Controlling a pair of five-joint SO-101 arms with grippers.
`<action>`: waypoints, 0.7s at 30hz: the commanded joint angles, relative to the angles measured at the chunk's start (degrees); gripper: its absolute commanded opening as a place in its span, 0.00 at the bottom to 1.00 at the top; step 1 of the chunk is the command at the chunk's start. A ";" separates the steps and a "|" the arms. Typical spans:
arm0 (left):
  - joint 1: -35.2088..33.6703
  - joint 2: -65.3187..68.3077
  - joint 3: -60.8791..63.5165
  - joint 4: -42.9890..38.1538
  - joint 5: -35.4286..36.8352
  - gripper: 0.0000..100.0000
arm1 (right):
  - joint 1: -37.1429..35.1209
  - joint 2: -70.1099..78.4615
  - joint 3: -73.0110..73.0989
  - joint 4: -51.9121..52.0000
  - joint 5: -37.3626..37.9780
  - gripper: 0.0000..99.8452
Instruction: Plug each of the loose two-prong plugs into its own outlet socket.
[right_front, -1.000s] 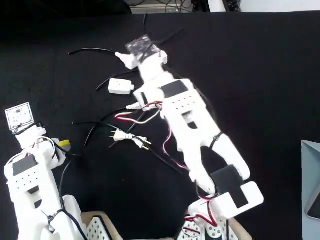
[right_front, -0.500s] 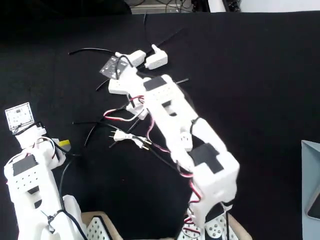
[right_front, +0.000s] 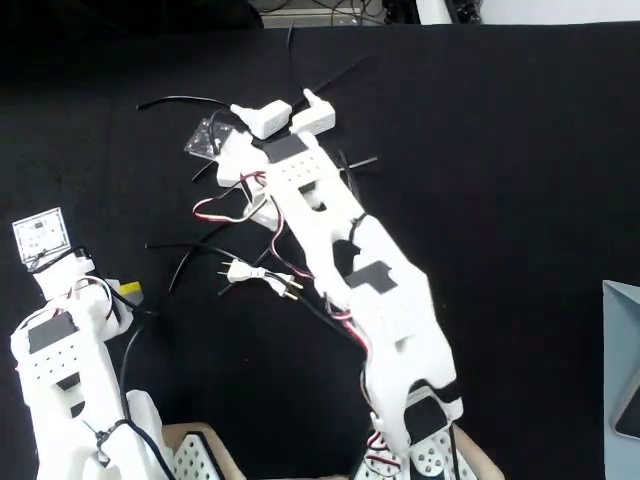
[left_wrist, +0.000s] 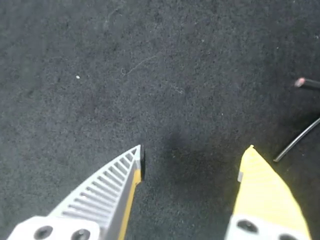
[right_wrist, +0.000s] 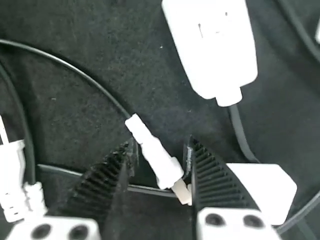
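At the table's left side, we see the left gripper (left_wrist: 195, 148) hang spread open over bare black cloth (left_wrist: 150, 60), with a black cable end (left_wrist: 301, 82) near it. Toward the middle, a loose two-prong plug (right_front: 250, 271) lies among tangled black leads (right_front: 185, 255). The right arm (right_front: 330, 240) lies across them. Its right gripper (right_wrist: 160, 144) straddles a small white plug (right_wrist: 154, 159), fingers parted and not plainly pinching. A white outlet socket (right_wrist: 210, 45) lies near, and a black cable (right_wrist: 75, 75) runs up to the plug.

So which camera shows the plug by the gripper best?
Right wrist view: the plug lies between the right gripper's fingers. In the high view the arm hides it; the left wrist view faces elsewhere.
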 joint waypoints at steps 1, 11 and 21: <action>-0.57 -1.05 -0.40 -1.23 0.26 0.31 | -0.62 1.71 -6.46 2.29 1.67 0.13; -0.57 -1.05 -0.31 -1.23 0.26 0.31 | 0.88 4.53 -13.41 8.79 3.52 0.01; -0.48 -1.05 -0.31 -1.23 0.26 0.31 | -4.13 4.79 -40.48 28.75 -9.67 0.01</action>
